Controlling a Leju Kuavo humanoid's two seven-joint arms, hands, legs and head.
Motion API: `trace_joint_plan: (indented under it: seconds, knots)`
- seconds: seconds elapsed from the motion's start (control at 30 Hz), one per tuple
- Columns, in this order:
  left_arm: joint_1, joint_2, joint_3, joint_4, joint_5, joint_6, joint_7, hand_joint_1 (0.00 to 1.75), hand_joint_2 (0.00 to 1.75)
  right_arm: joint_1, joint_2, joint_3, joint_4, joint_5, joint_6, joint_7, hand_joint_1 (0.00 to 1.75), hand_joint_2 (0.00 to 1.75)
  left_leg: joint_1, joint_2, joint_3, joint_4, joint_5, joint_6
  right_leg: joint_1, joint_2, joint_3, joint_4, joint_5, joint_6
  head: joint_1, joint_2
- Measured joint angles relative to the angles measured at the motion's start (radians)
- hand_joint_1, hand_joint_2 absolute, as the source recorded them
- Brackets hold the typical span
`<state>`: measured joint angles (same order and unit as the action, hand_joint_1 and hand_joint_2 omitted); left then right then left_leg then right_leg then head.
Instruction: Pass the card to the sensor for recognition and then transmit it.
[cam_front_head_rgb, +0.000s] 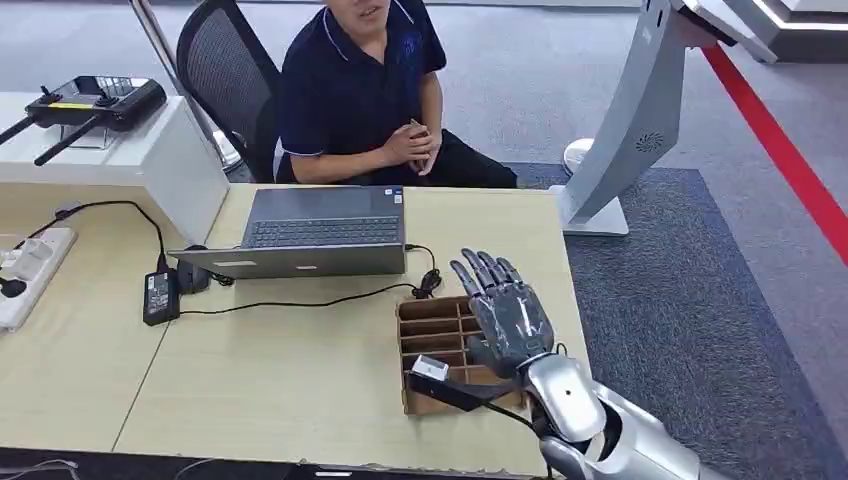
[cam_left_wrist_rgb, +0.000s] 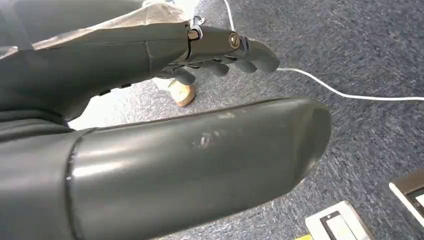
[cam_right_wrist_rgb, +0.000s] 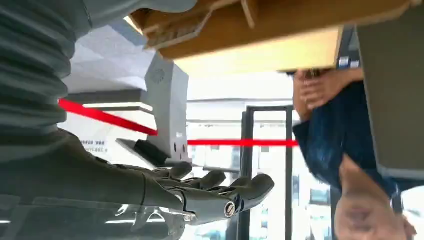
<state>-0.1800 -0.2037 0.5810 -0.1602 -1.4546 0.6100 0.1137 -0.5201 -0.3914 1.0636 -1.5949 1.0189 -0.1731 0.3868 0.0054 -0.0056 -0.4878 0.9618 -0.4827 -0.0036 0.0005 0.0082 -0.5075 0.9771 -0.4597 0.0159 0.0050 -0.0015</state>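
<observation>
My right hand (cam_front_head_rgb: 508, 312) hovers flat over a brown cardboard box (cam_front_head_rgb: 432, 330) with slotted compartments at the table's near right. Its fingers are stretched out and apart, pointing toward the far side, and they hold nothing. The small white-and-black piece (cam_front_head_rgb: 430, 368) above the box's near left part is the wrist camera fixed to my right hand. The grey-white sensor stand (cam_front_head_rgb: 640, 120) rises from the floor beyond the table's right end, and it appears past my right hand (cam_right_wrist_rgb: 200, 192) as the same stand (cam_right_wrist_rgb: 167, 100). My left hand (cam_left_wrist_rgb: 220, 50) hangs over carpet with its fingers extended and empty.
A person (cam_front_head_rgb: 360, 90) sits behind the table with hands clasped. An open laptop (cam_front_head_rgb: 320, 232), its black cable and power brick (cam_front_head_rgb: 160, 296) lie on the table (cam_front_head_rgb: 260, 380). A power strip (cam_front_head_rgb: 30, 270) is far left. A red floor line (cam_front_head_rgb: 780, 140) runs at right.
</observation>
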Motion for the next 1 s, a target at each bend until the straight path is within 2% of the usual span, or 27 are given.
trace_joint_plan:
  seconds: [0.27, 1.0]
  knots:
    - [0.0, 0.0, 0.0, 0.0, -0.001, 0.0, 0.001, 0.0, 0.0, 0.015, 0.001, -0.029, 0.007, 0.018, -0.021, 0.002, 0.0, 1.75, 0.0, 0.0, 0.0, 0.0, 0.0, 0.0, 0.0, 0.0, 0.0, 0.0, 0.0, 0.0, 0.0, 0.0]
    - [0.0, 0.0, 0.0, 0.0, -0.001, -0.002, 0.001, 0.0, 0.0, 0.021, 0.006, -0.057, 0.015, 0.029, 0.019, 0.01, 0.0, 1.75, 0.0, 0.0, 0.0, 0.0, 0.0, 0.0, 0.0, 0.0, 0.0, 0.0, 0.0, 0.0, 0.0, 0.0]
